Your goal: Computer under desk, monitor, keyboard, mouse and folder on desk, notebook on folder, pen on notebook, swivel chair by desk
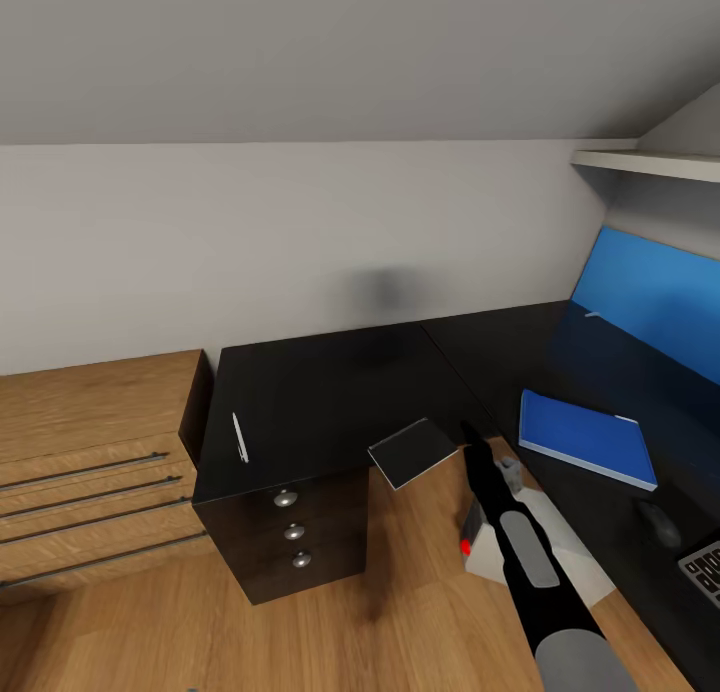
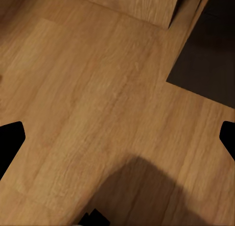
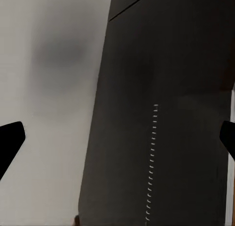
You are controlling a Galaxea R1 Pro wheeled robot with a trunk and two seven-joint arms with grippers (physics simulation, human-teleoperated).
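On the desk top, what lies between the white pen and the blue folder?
In the head view, the dark notebook lies at the desk's front edge, between the pen and the folder. Otherwise bare black desktop.

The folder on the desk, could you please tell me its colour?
Bright blue folder with pale edges; the head view shows it best.

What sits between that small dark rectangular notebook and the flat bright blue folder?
Nothing visible: the dark notebook hangs at the black desk's edge, the blue folder's top is bare; only the robot's right arm lies between.
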